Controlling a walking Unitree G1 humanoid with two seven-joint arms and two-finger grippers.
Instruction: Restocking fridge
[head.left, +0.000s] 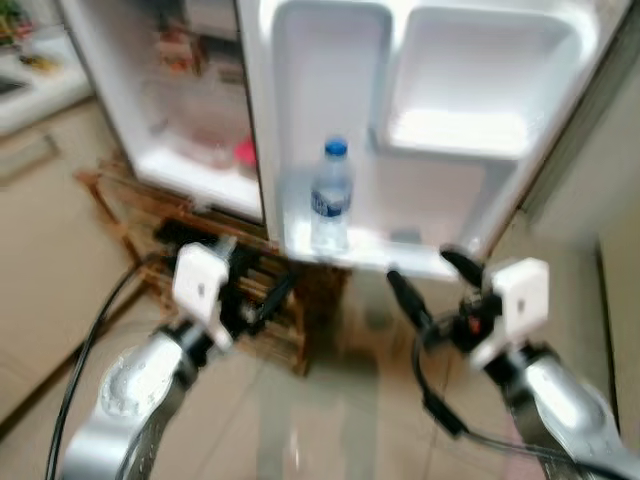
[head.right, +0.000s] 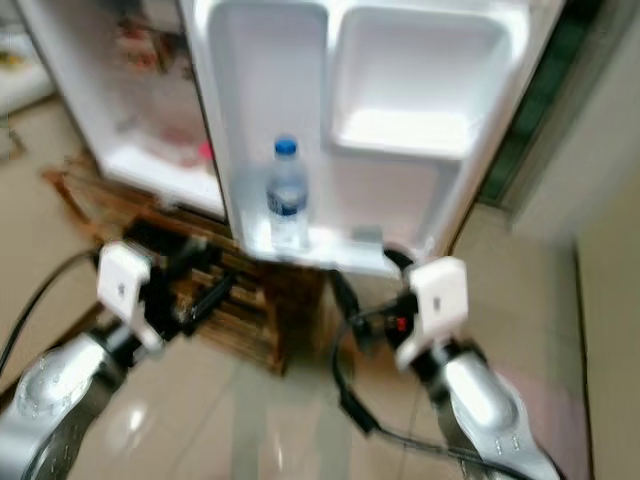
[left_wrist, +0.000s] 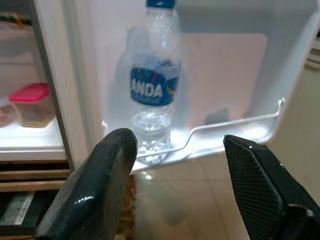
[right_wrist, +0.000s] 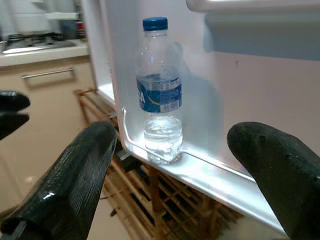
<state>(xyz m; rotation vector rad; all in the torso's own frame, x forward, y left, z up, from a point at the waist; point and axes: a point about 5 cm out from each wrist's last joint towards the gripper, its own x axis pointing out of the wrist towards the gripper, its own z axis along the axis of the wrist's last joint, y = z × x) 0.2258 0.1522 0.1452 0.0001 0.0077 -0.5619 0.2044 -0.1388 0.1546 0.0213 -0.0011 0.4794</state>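
A clear water bottle (head.left: 330, 195) with a blue cap and blue label stands upright at the left end of the open fridge door's lower shelf (head.left: 375, 257). My left gripper (head.left: 250, 295) is open and empty, low in front of the fridge body and short of the bottle (left_wrist: 152, 90). My right gripper (head.left: 432, 280) is also open and empty, just below the shelf's front rim and to the right of the bottle (right_wrist: 160, 95). Both wrist views look between the spread fingers at the bottle, which neither gripper touches.
The fridge sits on a wooden slatted rack (head.left: 275, 320). A pink-lidded container (left_wrist: 31, 102) rests on the fridge's inner shelf. A kitchen counter with beige cabinets (head.left: 35, 150) is to the left and a wall to the right. Tiled floor (head.left: 330, 420) lies below.
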